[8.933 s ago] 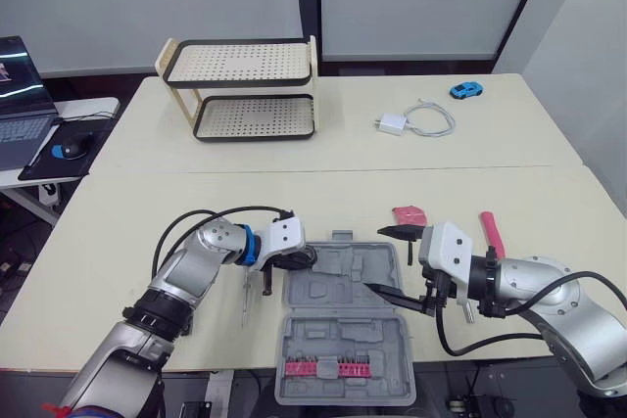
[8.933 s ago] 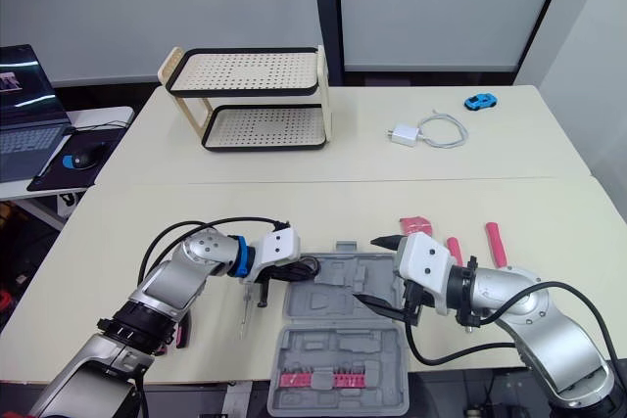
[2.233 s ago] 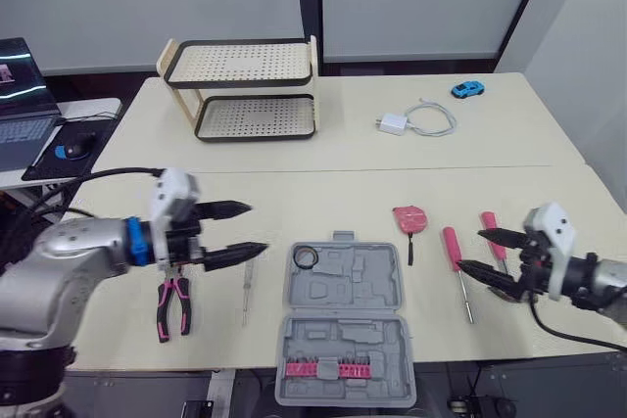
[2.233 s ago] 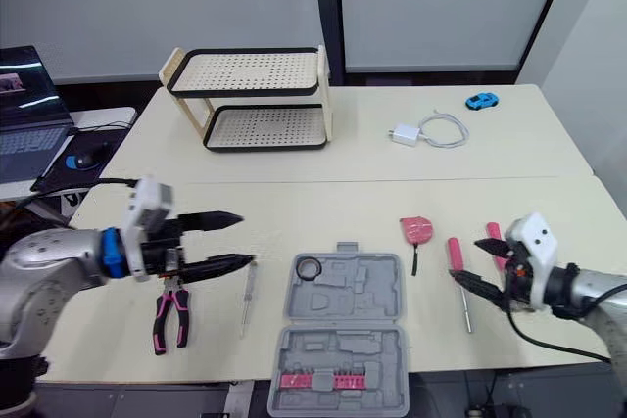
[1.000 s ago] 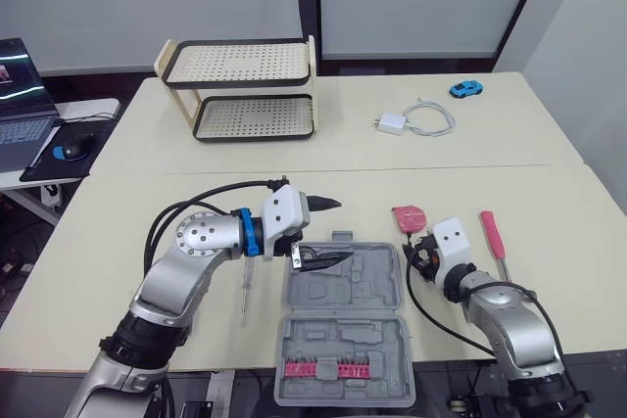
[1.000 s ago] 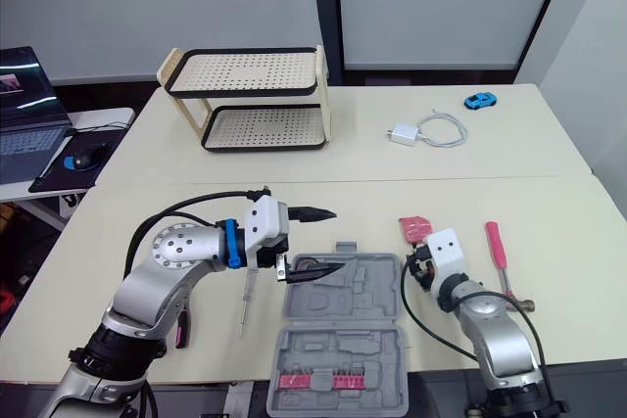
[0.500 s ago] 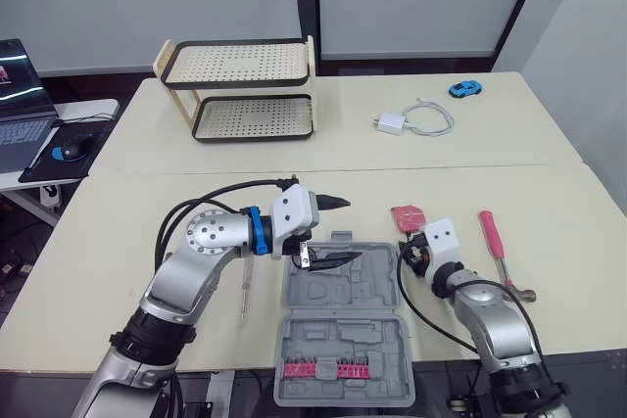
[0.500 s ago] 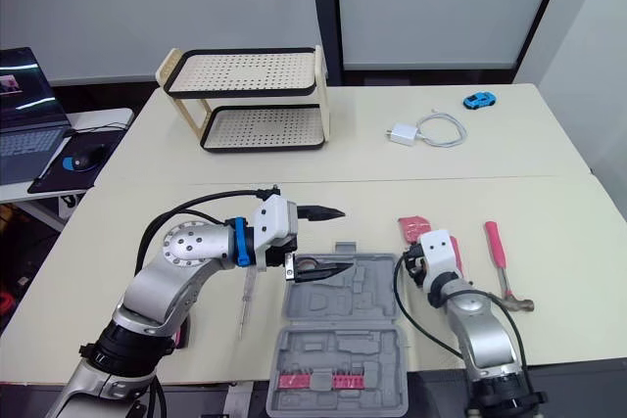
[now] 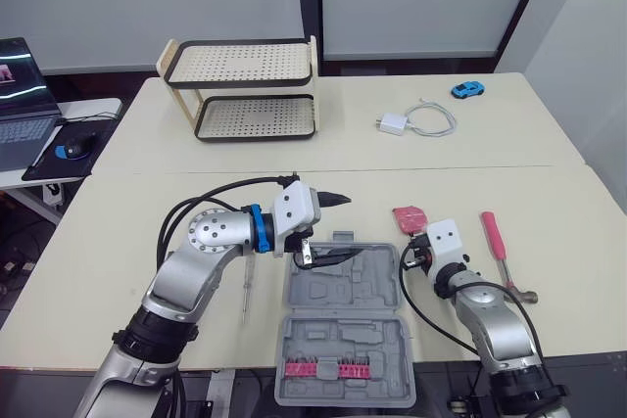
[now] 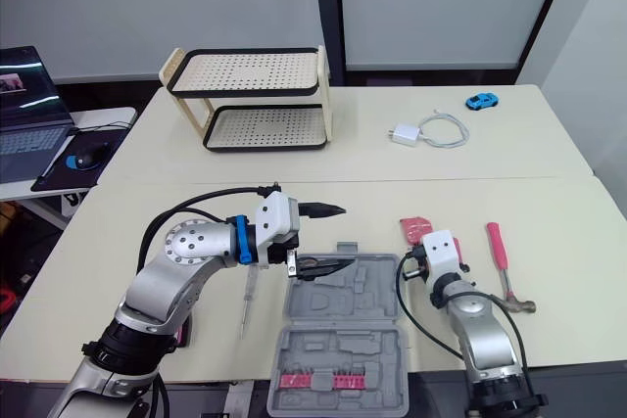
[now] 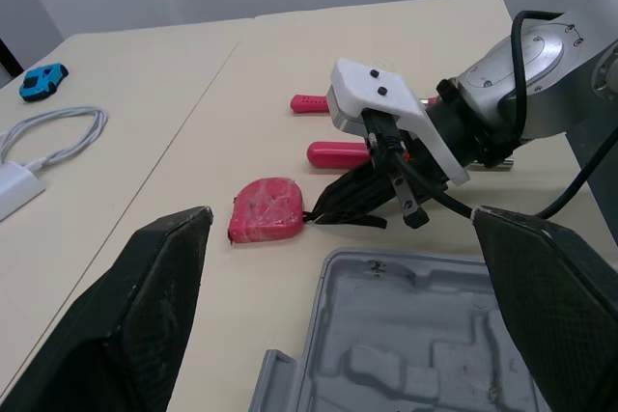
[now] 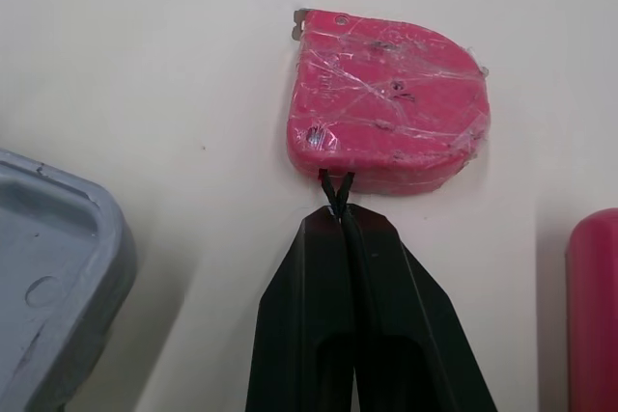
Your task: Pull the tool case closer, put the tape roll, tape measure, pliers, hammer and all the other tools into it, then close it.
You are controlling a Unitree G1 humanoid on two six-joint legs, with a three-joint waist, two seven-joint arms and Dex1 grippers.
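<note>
As the right wrist view resolves, right gripper (image 12: 340,219) pinched on black strap (image 12: 335,185) of pink plastic tape measure (image 12: 386,103) | left gripper (image 9: 349,227) agape over grey plastic tool case (image 9: 343,302).

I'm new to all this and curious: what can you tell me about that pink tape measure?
The tape measure is a pink, rounded, plastic-looking body wrapped in wrinkled clear film, with a small metal tab at one corner. It lies flat on the beige table, apart from the open grey tool case and beside a pink handle. A thin black strap leaves its edge, pinched between the closed fingers of the right gripper.
</note>
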